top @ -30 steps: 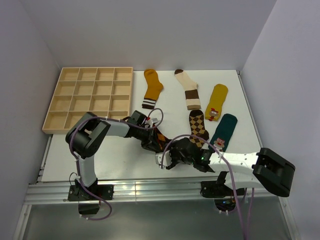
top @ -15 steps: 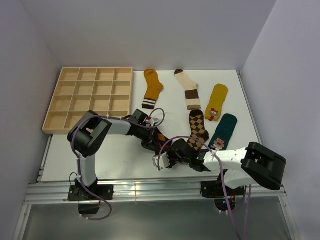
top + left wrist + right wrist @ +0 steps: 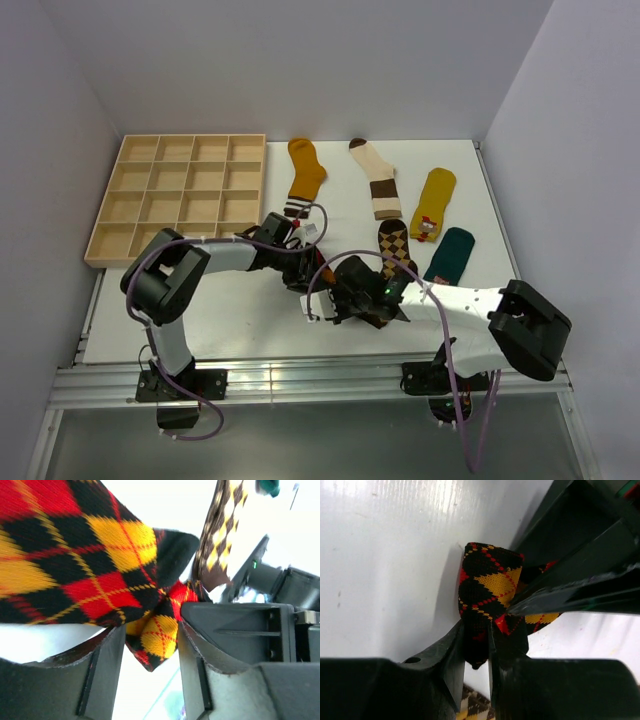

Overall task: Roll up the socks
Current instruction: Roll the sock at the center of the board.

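A red, black and yellow argyle sock [image 3: 90, 565] lies bunched between my two grippers at the front middle of the table. My right gripper [image 3: 477, 645] is shut on a fold of this sock [image 3: 487, 587]. My left gripper [image 3: 150, 647] stands open, with a corner of the same sock hanging loosely between its fingers [image 3: 107, 670]. In the top view the left gripper [image 3: 298, 268] and right gripper [image 3: 330, 295] meet over the sock and hide most of it. A brown argyle sock [image 3: 395, 245] lies flat just right of them.
A mustard sock with a striped cuff [image 3: 305, 175], a cream sock with brown bands [image 3: 378, 185], a yellow sock with a red mark [image 3: 435, 205] and a teal sock [image 3: 452, 255] lie flat towards the back right. A wooden compartment tray [image 3: 192, 137] stands at the back left.
My left gripper has opened off the red argyle sock. My right gripper has shut on a fold of it.
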Controlling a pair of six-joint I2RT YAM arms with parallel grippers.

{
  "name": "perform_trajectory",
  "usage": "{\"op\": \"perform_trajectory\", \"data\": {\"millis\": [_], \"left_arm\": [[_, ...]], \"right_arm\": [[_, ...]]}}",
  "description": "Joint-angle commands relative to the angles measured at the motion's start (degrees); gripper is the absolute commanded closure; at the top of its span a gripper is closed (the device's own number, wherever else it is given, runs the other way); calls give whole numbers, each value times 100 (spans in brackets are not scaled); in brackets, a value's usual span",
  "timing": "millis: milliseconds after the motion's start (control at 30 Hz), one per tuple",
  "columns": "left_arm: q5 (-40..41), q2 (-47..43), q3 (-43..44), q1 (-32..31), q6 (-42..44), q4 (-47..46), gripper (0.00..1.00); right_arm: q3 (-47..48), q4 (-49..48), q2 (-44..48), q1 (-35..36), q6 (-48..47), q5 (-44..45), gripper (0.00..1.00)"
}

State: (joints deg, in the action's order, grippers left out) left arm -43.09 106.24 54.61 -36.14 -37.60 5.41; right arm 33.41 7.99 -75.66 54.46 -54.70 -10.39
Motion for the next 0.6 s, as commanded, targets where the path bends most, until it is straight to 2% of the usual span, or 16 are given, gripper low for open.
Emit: {"op": "perform_trajectory", "data": {"millis": [0,133,333,567], "left_arm": [[854,-463,-275,46,-264,-1030,48],[1372,-840,-775,46,-755,-1585,48],[2145,-1463,-1522,46,-1196,-2341,49],[3059,-2334,-2138,-226,-731,-2589,48]], "right_arm": [[289,1037,183,-259,240,-708,81],[586,1572,8,-672,267,-1201,81],[1534,2722,-940,-1367,100,-2078,82],[3293,4736,-2722,-2035,-418,-3002,81]]}}
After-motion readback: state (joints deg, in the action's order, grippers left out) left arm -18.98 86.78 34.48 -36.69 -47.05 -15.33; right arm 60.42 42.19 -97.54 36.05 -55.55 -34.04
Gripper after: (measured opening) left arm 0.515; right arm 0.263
